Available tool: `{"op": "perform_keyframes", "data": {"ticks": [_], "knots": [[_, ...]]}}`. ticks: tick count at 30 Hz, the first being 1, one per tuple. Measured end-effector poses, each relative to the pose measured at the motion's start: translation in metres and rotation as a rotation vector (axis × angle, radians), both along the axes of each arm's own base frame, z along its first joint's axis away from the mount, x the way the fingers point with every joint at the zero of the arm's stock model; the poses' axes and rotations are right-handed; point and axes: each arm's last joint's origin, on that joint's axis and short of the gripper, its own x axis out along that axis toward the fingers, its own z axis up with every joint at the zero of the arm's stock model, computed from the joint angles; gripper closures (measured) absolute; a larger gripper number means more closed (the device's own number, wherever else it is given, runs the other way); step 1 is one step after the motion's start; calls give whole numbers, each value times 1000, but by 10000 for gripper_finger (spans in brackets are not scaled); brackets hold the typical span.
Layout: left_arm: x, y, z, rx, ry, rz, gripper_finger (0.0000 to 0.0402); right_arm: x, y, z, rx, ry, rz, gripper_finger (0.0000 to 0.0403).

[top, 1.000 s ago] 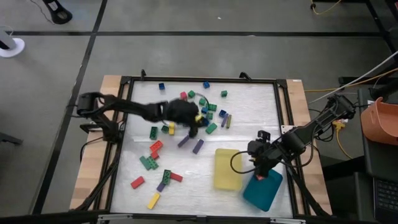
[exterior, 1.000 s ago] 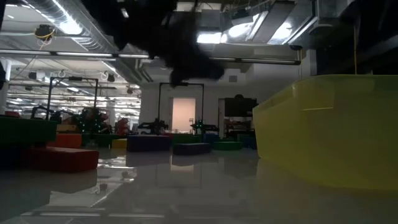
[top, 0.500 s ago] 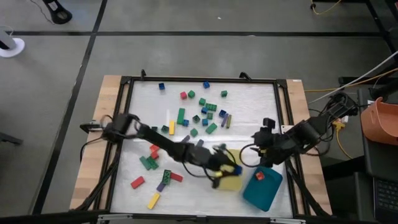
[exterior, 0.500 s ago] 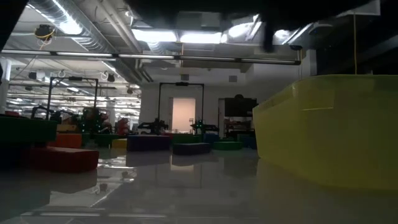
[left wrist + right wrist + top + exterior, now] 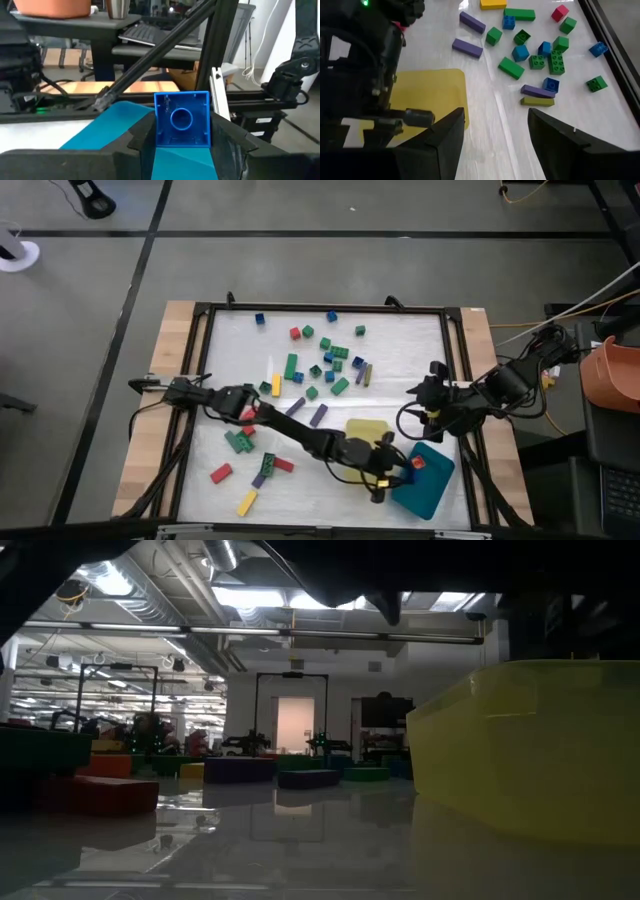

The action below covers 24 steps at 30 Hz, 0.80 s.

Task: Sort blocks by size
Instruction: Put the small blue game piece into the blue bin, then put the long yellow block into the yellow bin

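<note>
Blue cube (image 5: 182, 119) sits clamped between the fingers of the left end effector (image 5: 395, 472), hollow underside facing the wrist cam. Left arm reaches diagonally across the desk (image 5: 400, 370) w/ the end effector over the near edge of the teal tray (image 5: 425, 485), just beside the yellow tray (image 5: 365, 432). Teal tray shows right behind the cube in the left wrist view. One small red cube (image 5: 417, 463) lies inside the teal tray.

Right end effector (image 5: 432, 392) hangs by the desk's right rail, above the trays, fingers spread apart & holding nothing; right wrist view looks past them onto the yellow tray and the block pile.

Blocks mostly sit in the middle & far part of the desk: a cluster of green, blue & red pieces (image 5: 330, 360), incl. a long green brick (image 5: 290, 367) and a yellow one (image 5: 276, 385) next to it. Two purple bars (image 5: 308, 412) lie between the cluster and the yellow tray. Blue cube (image 5: 259, 319) sits alone near the far rail. Near-left group: green pair (image 5: 238, 442), red brick (image 5: 221, 473), yellow brick (image 5: 246, 502), red brick (image 5: 284, 465).

Low view: yellow tray wall fills the right side, dark arm overhead, blocks in a row far across the desk.
</note>
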Motion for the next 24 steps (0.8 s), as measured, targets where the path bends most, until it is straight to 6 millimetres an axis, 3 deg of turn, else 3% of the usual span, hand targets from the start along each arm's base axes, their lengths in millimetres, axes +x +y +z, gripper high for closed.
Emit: {"op": "perform_keyframes", "data": {"ticks": [5,14,18,21,24], "knots": [[2,-2,-2,62,-20,-7,258,0,0,0,0,0,0,185],[2,-2,-2,60,-20,-7,196,0,0,0,0,0,0,185],[2,-2,-1,94,-23,-9,198,0,0,0,0,0,0,185],[-1,1,15,199,8,-16,210,0,0,-1,0,1,0,185],[-11,12,47,316,111,-24,222,1,0,-5,-7,10,0,185]]}}
